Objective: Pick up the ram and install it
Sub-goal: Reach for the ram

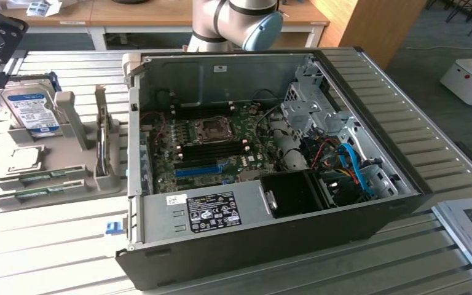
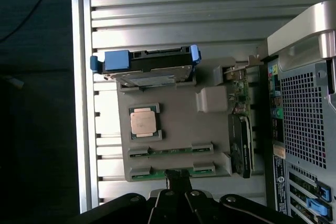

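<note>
In the exterior view the ram (image 1: 35, 195) stands on its long edge in the grey holder's (image 1: 76, 187) outermost slot on the table (image 1: 56, 246), beside the open computer case (image 1: 260, 246), with free room above. In the wrist view the tool (image 2: 176, 179), fingers together and empty, hangs over that ram (image 2: 152, 172) at the holder's edge.

Exterior oblique, wrist overhead, both see tray (image 2: 178, 124)

A grey jointed arm (image 1: 234, 21) with a pale blue cap stands at the exterior view's top centre. Its black hand (image 2: 178, 183) is closed, fingertips pressed together.
</note>
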Controlling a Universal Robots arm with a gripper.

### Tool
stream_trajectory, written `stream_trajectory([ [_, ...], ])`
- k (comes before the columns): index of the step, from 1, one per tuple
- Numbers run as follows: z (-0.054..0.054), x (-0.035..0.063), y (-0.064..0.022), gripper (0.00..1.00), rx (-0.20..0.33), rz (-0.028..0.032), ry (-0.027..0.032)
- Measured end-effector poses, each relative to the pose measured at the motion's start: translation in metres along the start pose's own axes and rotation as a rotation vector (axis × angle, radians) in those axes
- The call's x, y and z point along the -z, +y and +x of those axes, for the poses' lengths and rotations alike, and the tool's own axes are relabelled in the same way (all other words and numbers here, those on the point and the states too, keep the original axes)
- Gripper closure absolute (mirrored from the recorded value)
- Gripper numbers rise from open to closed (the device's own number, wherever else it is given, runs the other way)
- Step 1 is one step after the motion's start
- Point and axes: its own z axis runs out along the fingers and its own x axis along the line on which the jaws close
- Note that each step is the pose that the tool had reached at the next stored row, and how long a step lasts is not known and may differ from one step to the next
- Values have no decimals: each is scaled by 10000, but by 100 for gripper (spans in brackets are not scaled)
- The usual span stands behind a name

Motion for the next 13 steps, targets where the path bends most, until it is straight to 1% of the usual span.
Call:
stream_trajectory([
  [13,7,0,-2,90,53,3,1],
])
